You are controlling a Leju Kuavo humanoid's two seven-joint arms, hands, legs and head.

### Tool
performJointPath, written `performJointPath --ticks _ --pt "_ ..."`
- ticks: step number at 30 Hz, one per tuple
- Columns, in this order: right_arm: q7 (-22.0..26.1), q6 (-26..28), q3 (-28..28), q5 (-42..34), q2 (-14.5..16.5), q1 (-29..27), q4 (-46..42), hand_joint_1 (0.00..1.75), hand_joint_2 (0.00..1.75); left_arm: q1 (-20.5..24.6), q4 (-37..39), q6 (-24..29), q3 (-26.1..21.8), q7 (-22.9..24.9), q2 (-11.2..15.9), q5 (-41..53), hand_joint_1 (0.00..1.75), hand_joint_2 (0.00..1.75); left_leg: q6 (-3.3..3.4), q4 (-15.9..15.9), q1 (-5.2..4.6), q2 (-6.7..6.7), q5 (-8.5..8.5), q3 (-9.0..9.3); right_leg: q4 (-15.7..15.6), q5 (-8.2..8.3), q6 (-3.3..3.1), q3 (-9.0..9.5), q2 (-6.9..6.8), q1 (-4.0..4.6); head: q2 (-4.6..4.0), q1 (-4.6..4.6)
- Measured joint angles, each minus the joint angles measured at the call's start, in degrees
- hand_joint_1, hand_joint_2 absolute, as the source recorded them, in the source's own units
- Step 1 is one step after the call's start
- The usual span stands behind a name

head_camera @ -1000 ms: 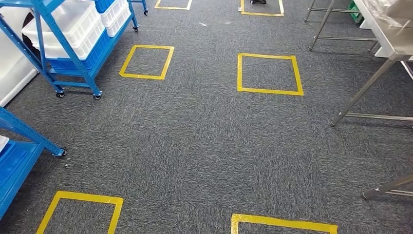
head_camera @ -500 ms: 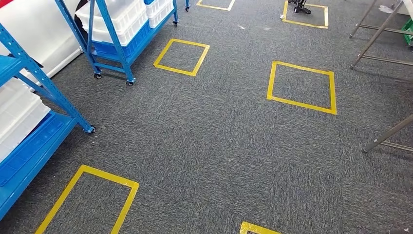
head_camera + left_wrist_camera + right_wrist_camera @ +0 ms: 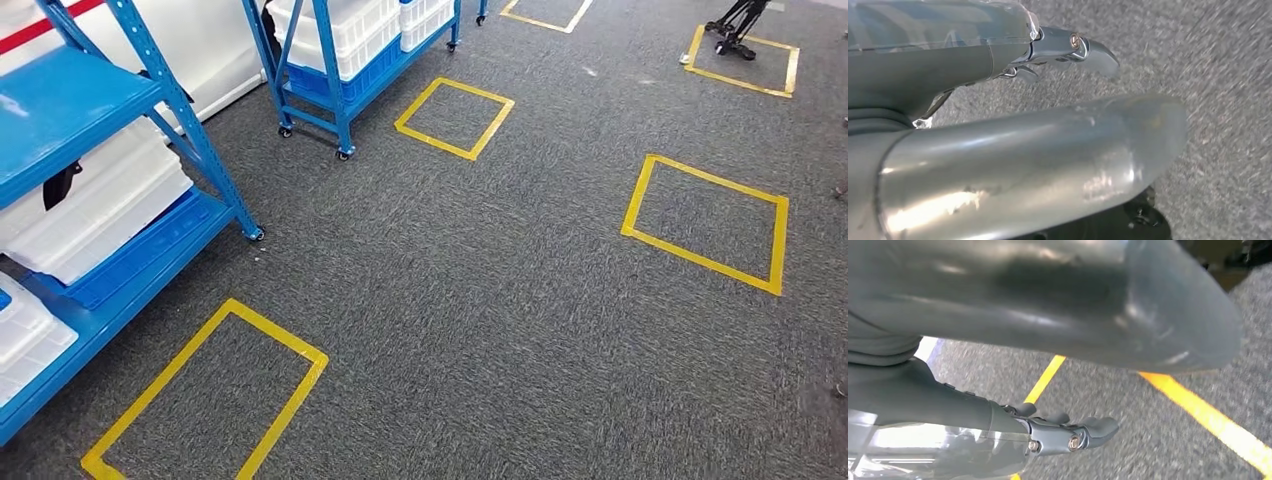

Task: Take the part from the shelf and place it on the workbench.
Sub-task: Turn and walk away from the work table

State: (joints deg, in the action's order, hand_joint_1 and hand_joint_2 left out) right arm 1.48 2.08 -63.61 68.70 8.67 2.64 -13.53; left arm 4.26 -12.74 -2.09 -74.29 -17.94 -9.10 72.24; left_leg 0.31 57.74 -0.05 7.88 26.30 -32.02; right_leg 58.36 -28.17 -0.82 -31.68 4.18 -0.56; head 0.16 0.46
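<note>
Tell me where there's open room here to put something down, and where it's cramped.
Open carpet lies between the near blue shelf and the yellow tape square. The near shelf's top deck looks bare. Its lower levels are packed with white bins, as is the far rack.

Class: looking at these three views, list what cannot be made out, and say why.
1. Nearest shelf, head view: contents cut off by the left edge; the part is unidentifiable.
2. Left hand, left wrist view: its thumb covers most fingers.
3. Right hand, right wrist view: blurred, thumb fills the upper part of the picture.
</note>
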Motion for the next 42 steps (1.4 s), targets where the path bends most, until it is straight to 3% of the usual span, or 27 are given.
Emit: performJointPath --ticks 1,3,5,7,8,10,12,13,14,16,18,20,21,22,23,24,26,27,29,31,33,35,37,38,39,40,42 --pt "0.0 -0.1 0.0 0.0 0.0 0.1 0.0 0.00 0.00 -0.1 0.0 0.0 0.0 0.0 0.0 0.0 0.00 0.00 -0.31 0.2 0.02 -0.27 0.15 -0.10 -0.4 0.12 -0.32 0.25 -0.75 -0.04 -0.01 -0.02" --pt "0.0 -0.3 0.0 0.1 0.0 0.0 0.0 0.00 0.00 -0.1 0.0 0.0 0.0 0.0 0.1 0.0 0.00 0.00 -0.81 3.1 -0.10 -3.12 2.09 -1.39 -1.2 0.35 -1.00 0.75 -2.43 -0.21 0.00 -0.27" --pt "-0.1 -0.4 -0.1 0.2 0.0 -0.2 0.0 0.00 0.00 0.0 0.0 0.0 0.0 0.1 0.1 0.0 0.00 0.00 -1.23 10.2 0.07 -6.36 5.92 -4.86 -1.4 0.22 -1.40 0.99 -4.26 -0.03 0.00 -0.54" --pt "-0.1 -0.5 -0.2 0.3 0.0 -0.3 0.0 0.00 0.00 0.0 0.0 0.0 0.0 0.2 0.1 -0.1 0.00 0.00 -1.68 15.8 0.42 -7.20 7.72 -7.60 -1.3 -0.06 -1.46 1.11 -6.13 0.07 0.00 -0.58" --pt "-0.2 -0.5 -0.3 0.4 0.0 -0.3 0.0 0.00 0.00 -0.1 0.0 0.0 0.0 0.2 0.1 -0.1 0.00 0.00 -1.86 15.6 0.59 -7.44 6.95 -7.49 -1.3 -0.21 -1.39 1.24 -6.95 0.06 0.00 -0.58" --pt "-0.2 -0.5 -0.3 0.5 0.0 -0.3 0.0 0.00 0.00 -0.3 0.0 0.0 0.0 0.3 0.2 -0.1 0.00 0.00 -1.99 9.0 0.83 -8.90 3.06 -4.02 -1.2 -0.62 -1.07 1.72 -8.45 0.03 0.01 -0.60" --pt "-0.2 -0.6 -0.4 0.5 0.0 -0.3 0.0 0.00 0.00 -0.2 0.0 0.0 0.0 0.3 0.2 -0.1 0.00 0.00 -1.49 2.1 0.56 -11.40 0.51 -0.42 -1.0 -1.13 -0.52 2.20 -9.64 0.25 0.01 -0.54" --pt "-0.3 -0.6 -0.4 0.6 0.0 -0.2 0.0 0.00 0.00 -0.1 0.0 0.0 0.0 0.3 0.2 -0.1 0.00 0.00 -1.14 0.5 0.40 -12.12 0.16 0.32 -1.0 -1.32 -0.22 2.40 -10.14 0.36 0.01 -0.49" --pt "-0.3 -0.6 -0.4 0.6 0.0 -0.1 0.0 0.00 0.00 -0.1 0.0 0.0 0.0 0.4 0.2 -0.1 0.00 0.00 -0.79 0.2 0.22 -12.07 0.31 0.33 -1.0 -1.46 0.06 2.56 -10.63 0.46 0.00 -0.43" --pt "-0.3 -0.6 -0.4 0.7 0.0 0.2 0.0 0.00 0.00 -0.2 0.0 0.0 0.0 0.4 0.2 -0.1 0.00 0.00 -0.10 0.0 0.29 -10.70 0.12 0.29 -0.8 -1.83 0.71 2.93 -11.10 0.27 -0.01 -0.39" --pt "-0.3 -0.6 -0.4 0.8 0.0 0.2 0.0 0.00 0.00 -0.2 0.0 0.0 0.0 0.4 0.3 -0.1 0.00 0.00 0.66 -0.4 0.49 -9.37 -0.24 0.51 1.7 -3.69 1.33 2.07 -8.61 -0.07 -0.01 -0.18" --pt "-0.3 -0.6 -0.4 0.8 0.0 0.0 0.0 0.00 0.00 -0.1 0.0 0.0 0.0 0.4 0.3 -0.1 0.00 0.00 1.12 -0.5 0.54 -8.10 -0.49 0.45 8.4 -7.34 1.60 -1.27 -5.33 -0.23 0.00 0.10" --pt "-0.3 -0.6 -0.4 0.8 0.0 -0.1 0.0 0.00 0.00 0.0 0.0 0.0 0.0 0.4 0.3 -0.1 0.00 0.00 1.22 -0.5 0.50 -7.35 -0.54 0.36 12.3 -8.88 1.64 -3.36 -4.69 -0.23 0.00 0.16" --pt "-0.3 -0.6 -0.4 0.8 0.0 -0.1 0.0 0.00 0.00 -0.1 0.0 0.0 0.0 0.4 0.3 -0.1 0.00 0.00 1.25 -0.4 0.46 -6.51 -0.55 0.34 15.0 -9.40 1.65 -4.94 -4.45 -0.23 0.00 0.16" --pt "-0.3 -0.6 -0.4 0.8 0.0 -0.2 0.0 0.00 0.00 -0.1 0.0 0.0 0.0 0.4 0.3 -0.1 0.00 0.00 1.24 -0.4 0.45 -5.60 -0.55 0.35 15.6 -8.69 1.61 -5.63 -4.34 -0.24 0.00 0.17" --pt "-0.4 -0.6 -0.4 0.8 0.0 -0.2 0.0 0.00 0.00 -0.1 0.0 0.0 0.0 0.4 0.3 -0.1 0.00 0.00 1.21 -0.3 0.45 -4.68 -0.53 0.41 14.0 -6.89 1.51 -5.24 -4.18 -0.26 -0.01 0.17" --pt "-0.4 -0.6 -0.4 0.8 0.0 -0.2 0.0 0.00 0.00 -0.1 0.0 0.0 0.0 0.4 0.3 -0.1 0.00 0.00 0.98 0.0 0.47 -3.00 -0.41 0.47 6.6 -2.35 1.20 -2.35 -2.37 -0.35 -0.01 0.19" --pt "-0.4 -0.6 -0.4 0.8 0.0 -0.3 0.0 0.00 0.00 -0.1 0.0 0.0 0.0 0.4 0.3 -0.1 0.00 0.00 0.74 0.2 0.40 -2.25 -0.31 0.39 3.4 -0.90 1.04 -1.06 -1.30 -0.37 0.00 0.17" --pt "-0.4 -0.6 -0.4 0.8 0.0 -0.2 0.0 0.00 0.00 -0.1 0.0 0.0 0.0 0.4 0.3 -0.1 0.00 0.00 0.08 0.4 0.38 -1.13 -0.26 0.02 0.6 -0.10 0.73 -0.04 -0.17 -0.25 0.00 0.13" --pt "-0.4 -0.7 -0.4 0.8 0.0 0.0 0.0 0.00 0.00 -0.3 0.0 0.0 0.0 0.4 0.3 -0.1 0.00 0.00 -0.65 0.3 0.48 -0.45 -0.33 -0.27 0.4 0.11 0.19 0.04 -1.40 -0.24 0.00 0.11" --pt "-0.5 -0.8 -0.4 0.8 0.0 0.0 0.0 0.00 0.00 -0.4 0.0 0.0 0.0 0.5 0.3 -0.1 0.00 0.00 -1.24 2.1 0.39 -2.71 0.99 -1.05 -0.1 0.35 -0.64 0.27 -2.80 -0.40 0.00 -0.08" --pt "-0.6 -0.9 -0.4 0.8 0.0 -0.2 0.0 0.00 0.00 -0.3 0.0 0.0 0.0 0.5 0.4 -0.1 0.00 0.00 -1.73 8.2 0.39 -6.11 4.65 -3.81 -0.4 0.33 -1.24 0.37 -4.48 -0.30 -0.01 -0.37" --pt "-0.6 -1.0 -0.4 0.9 0.0 -0.4 0.0 0.00 0.00 -0.2 0.0 -0.1 0.0 0.5 0.4 -0.1 0.00 0.00 -2.16 15.2 0.60 -7.17 7.68 -7.05 -0.3 0.16 -1.45 0.35 -6.29 -0.13 0.00 -0.46" --pt "-0.6 -1.1 -0.4 0.9 0.0 -0.4 0.0 0.00 0.00 -0.2 0.0 -0.1 0.0 0.5 0.3 -0.1 0.00 0.00 -2.29 16.5 0.68 -7.35 7.73 -7.54 -0.2 0.07 -1.45 0.36 -7.16 -0.10 0.01 -0.46" --pt "-0.6 -1.1 -0.4 0.9 0.0 -0.4 0.0 0.00 0.00 -0.3 0.0 -0.1 0.0 0.5 0.3 -0.1 0.00 0.00 -2.36 15.4 0.73 -7.59 6.70 -6.87 -0.2 -0.02 -1.39 0.40 -7.95 -0.09 0.01 -0.47" --pt "-0.6 -1.1 -0.4 0.9 0.0 -0.4 0.0 0.00 0.00 -0.4 0.0 -0.2 0.0 0.5 0.3 -0.1 0.00 0.00 -2.33 12.2 0.75 -8.15 4.88 -5.11 -0.1 -0.16 -1.29 0.50 -8.70 -0.09 0.01 -0.48" --pt "-0.6 -1.1 -0.4 0.9 0.0 -0.3 0.0 0.00 0.00 -0.3 0.0 -0.2 0.0 0.5 0.4 -0.1 0.00 0.00 -1.82 4.2 0.54 -10.59 1.76 -0.94 0.1 -0.51 -0.87 0.76 -10.04 0.05 0.01 -0.46"
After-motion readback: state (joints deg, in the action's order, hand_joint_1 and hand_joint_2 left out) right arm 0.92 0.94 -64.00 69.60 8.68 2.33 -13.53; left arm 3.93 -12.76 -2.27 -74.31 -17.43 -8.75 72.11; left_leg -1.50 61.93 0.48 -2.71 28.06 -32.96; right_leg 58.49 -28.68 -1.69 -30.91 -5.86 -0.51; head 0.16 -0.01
